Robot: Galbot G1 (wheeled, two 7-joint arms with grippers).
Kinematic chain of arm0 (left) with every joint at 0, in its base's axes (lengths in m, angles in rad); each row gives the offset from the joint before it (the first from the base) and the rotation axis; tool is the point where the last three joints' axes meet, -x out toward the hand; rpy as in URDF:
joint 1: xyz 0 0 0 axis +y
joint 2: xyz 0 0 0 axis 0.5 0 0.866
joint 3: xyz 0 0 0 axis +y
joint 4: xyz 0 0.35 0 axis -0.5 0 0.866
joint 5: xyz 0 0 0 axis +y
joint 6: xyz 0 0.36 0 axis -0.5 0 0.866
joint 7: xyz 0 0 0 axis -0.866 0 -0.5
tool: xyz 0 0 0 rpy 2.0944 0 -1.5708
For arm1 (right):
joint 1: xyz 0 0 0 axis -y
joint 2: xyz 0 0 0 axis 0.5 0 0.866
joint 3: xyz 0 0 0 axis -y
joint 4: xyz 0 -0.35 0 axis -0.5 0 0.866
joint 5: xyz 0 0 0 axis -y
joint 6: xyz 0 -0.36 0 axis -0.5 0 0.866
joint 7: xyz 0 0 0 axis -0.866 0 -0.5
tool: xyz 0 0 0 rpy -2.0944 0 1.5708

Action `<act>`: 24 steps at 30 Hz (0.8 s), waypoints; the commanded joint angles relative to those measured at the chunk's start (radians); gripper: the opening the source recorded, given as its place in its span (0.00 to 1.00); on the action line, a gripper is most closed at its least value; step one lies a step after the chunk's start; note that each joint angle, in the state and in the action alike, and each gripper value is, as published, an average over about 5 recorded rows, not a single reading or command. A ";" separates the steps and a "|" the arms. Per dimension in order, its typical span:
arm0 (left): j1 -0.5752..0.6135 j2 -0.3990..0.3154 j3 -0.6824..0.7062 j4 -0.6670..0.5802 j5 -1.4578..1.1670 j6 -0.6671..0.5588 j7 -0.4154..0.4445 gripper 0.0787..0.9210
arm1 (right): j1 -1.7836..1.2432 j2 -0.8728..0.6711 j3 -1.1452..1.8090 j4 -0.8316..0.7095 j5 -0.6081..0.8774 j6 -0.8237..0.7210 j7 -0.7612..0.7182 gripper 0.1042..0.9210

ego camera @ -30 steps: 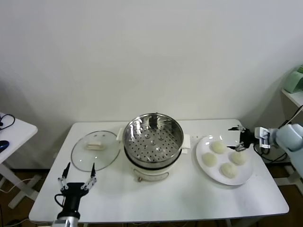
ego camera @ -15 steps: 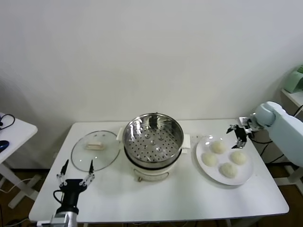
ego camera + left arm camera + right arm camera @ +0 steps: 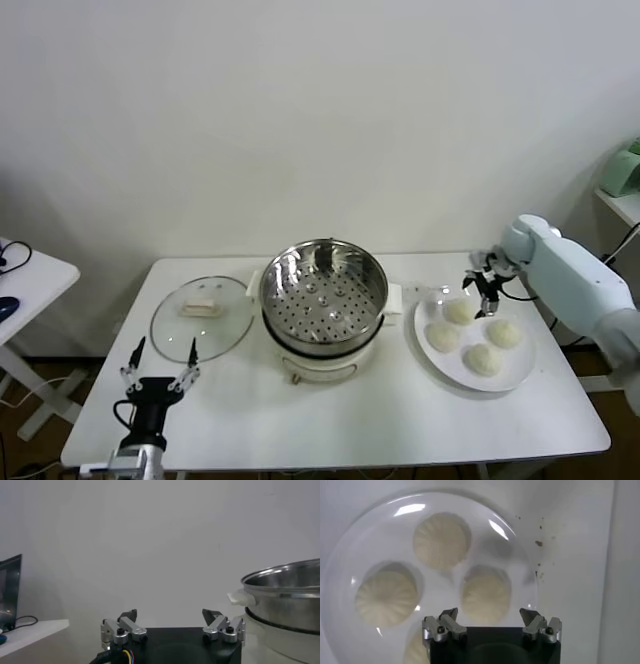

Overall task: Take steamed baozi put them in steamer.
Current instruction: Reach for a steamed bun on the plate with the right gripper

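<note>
Four creamy-white baozi lie on a white plate (image 3: 517,370) at the table's right: back (image 3: 460,311), left (image 3: 441,336), right (image 3: 503,333) and front (image 3: 483,359). My right gripper (image 3: 487,287) hovers open low above the plate's back, close to the back baozi. In the right wrist view the open right gripper (image 3: 489,616) has one baozi (image 3: 486,594) between its fingers' line and two more (image 3: 441,541) (image 3: 386,598) beyond. The steel steamer (image 3: 322,297) with its perforated tray stands empty at table centre. My left gripper (image 3: 160,362) is open and idle near the front left; its own view shows it (image 3: 170,616) beside the steamer (image 3: 285,592).
A round glass lid (image 3: 172,335) with a pale handle (image 3: 203,305) lies flat left of the steamer. The table's right edge lies just past the plate. A side table stands at far left and a shelf with a green object (image 3: 622,168) at far right.
My right gripper has swung left from the plate's far right edge to above the plate's back, near the back baozi. The left gripper has barely shifted.
</note>
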 commanded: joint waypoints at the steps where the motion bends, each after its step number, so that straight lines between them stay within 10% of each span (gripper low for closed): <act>1: -0.001 0.000 0.000 0.006 0.000 -0.001 -0.002 0.88 | -0.003 0.044 0.001 -0.056 -0.025 0.007 0.017 0.88; 24: 0.002 -0.002 0.001 0.012 -0.002 -0.005 -0.003 0.88 | -0.027 0.071 0.073 -0.104 -0.108 0.038 0.043 0.88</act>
